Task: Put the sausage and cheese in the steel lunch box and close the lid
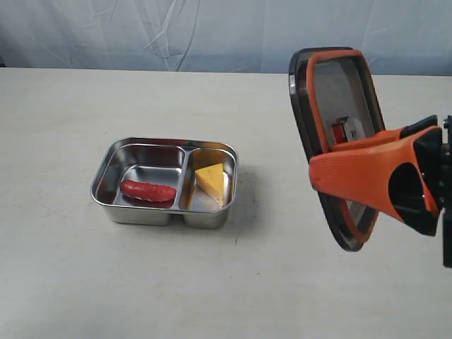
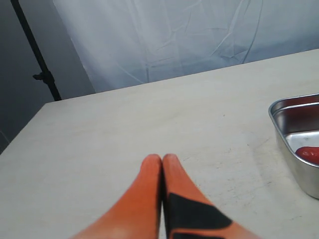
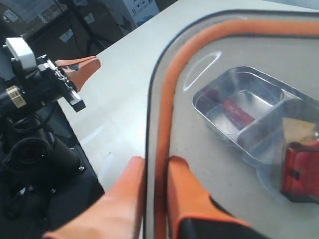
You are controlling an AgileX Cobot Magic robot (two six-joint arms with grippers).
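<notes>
Step in hand: closing. Both foods already lie in the box, and the lid is off the tabletop (image 1: 70, 282) and held in the air.
Right hand (image 1: 318, 166): nearest the exterior view, over the tabletop's right side. Its orange fingers are pinched narrowly on the lid's rim, one on each face.
Lid (image 1: 339, 92): dark, see-through, with rounded corners. It is held nearly upright and a little tilted, with the orange seal (image 1: 332, 54) showing round its edge. It is well apart from the box.
Steel lunch box (image 1: 141, 213): shiny and open, standing flat left of the tabletop's middle.
Sausage (image 1: 147, 190): glossy red, lying along the larger left compartment.
Cheese (image 1: 210, 179): a yellow wedge in the narrower right compartment.
Left hand (image 2: 160, 160): fingers pressed together with nothing between them, hovering over bare tabletop toward the left edge, with the box off to one side.
Next move, as I judge it: carry the lid leftward over the box and turn it flat with the seal down. Then square its corners to the rim, lower it and press it on.
</notes>
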